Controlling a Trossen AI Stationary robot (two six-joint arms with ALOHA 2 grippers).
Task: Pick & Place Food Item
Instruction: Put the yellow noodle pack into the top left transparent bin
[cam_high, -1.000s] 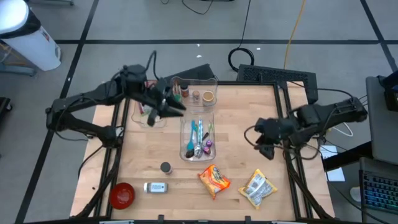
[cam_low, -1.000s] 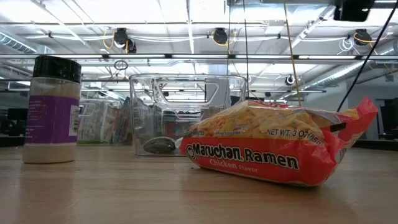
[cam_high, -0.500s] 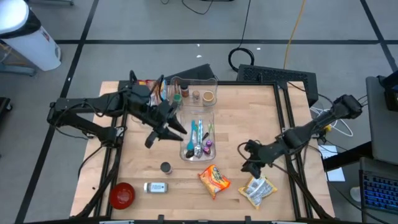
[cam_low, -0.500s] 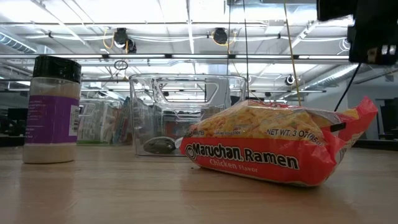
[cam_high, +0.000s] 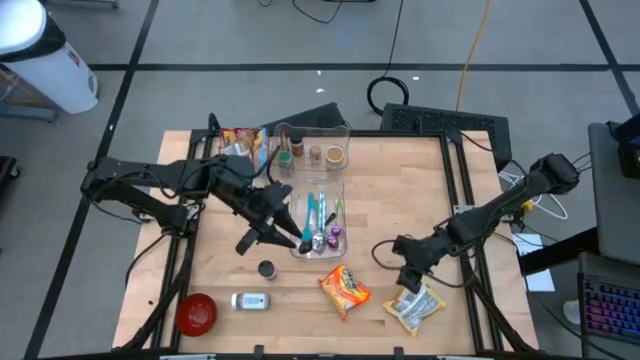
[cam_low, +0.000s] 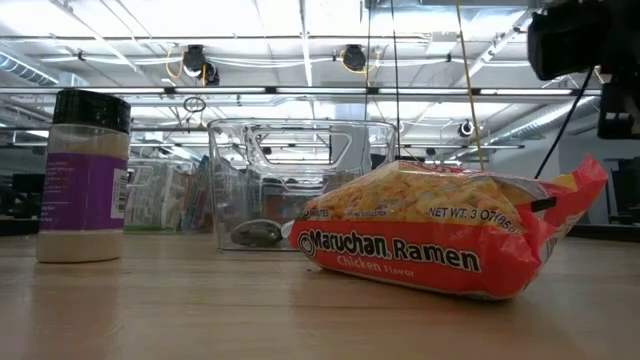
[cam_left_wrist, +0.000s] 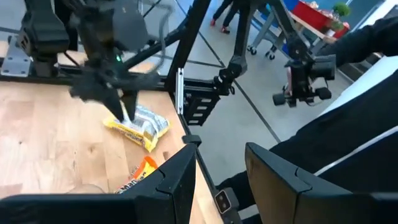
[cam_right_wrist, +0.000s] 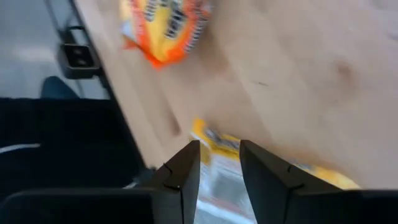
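A yellow and silver snack packet (cam_high: 416, 306) lies flat on the wooden table near its front right. My right gripper (cam_high: 405, 284) hovers just over the packet's far end, slanting down, fingers open with nothing between them; the packet (cam_right_wrist: 208, 134) shows beyond them in the right wrist view (cam_right_wrist: 219, 149). An orange ramen packet (cam_high: 344, 288) lies flat to the left of it and fills the low view (cam_low: 440, 240). My left gripper (cam_high: 290, 236) is beside the clear bin (cam_high: 318, 210), open and holding nothing (cam_left_wrist: 221, 155).
The clear bin holds utensils, with small jars at its far end. A spice jar (cam_high: 250, 301) lies near the front edge, a red bowl (cam_high: 196, 313) at the front left corner, and a dark lid (cam_high: 266, 269) just beyond the jar. Snack bags (cam_high: 240, 142) stand at the far left.
My right gripper has dropped and gone toward the table's near edge and a little left, ending over the yellow packet. My left gripper has swung from the far left along the bin's left side toward the near edge. No object has moved.
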